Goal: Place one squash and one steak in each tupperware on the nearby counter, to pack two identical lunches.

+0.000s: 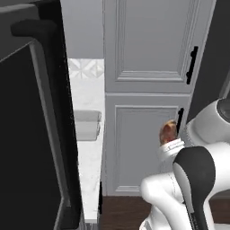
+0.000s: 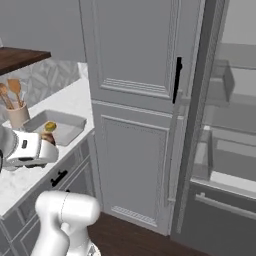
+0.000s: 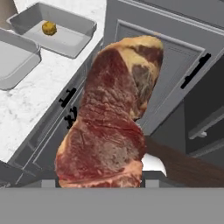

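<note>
I have the two-finger gripper (image 3: 100, 186) clamped on a slab of dark reddish-brown steak (image 3: 109, 122), marbled with pale yellow fat along its upper edge and lower rim, and I judge the step in hand to be the carry from pick-up to the containers. In the hand view the steak stands tall through the centre of the frame, rising from the bottom edge, its grain running in wavy red bands with a paler, greyish patch near the lower middle. At the upper left of that view lies the white marble-look counter (image 3: 39, 92) over grey panelled cabinet fronts with black handles, bearing two shallow grey rectangular tupperware containers. The farther tupperware (image 3: 83, 26), at the top left, holds one small orange-yellow squash (image 3: 49, 28) resting on its floor; the nearer tupperware (image 3: 26, 48), at the left edge, shows a bare floor in the part that I can see. In the right base view the steak (image 2: 48, 136) peeps above the white wrist at the middle left, just in front of the squash-bearing container (image 2: 70, 122), beside a beige cup of wooden utensils (image 2: 17, 114). In the left base view a reddish lump of the steak (image 1: 168, 132) shows at the middle right against a tall grey cabinet door (image 1: 143, 148). The next move, as I judge it, calls for bringing the hand over the container with the squash, lowering, and releasing the meat inside its walls.
</note>
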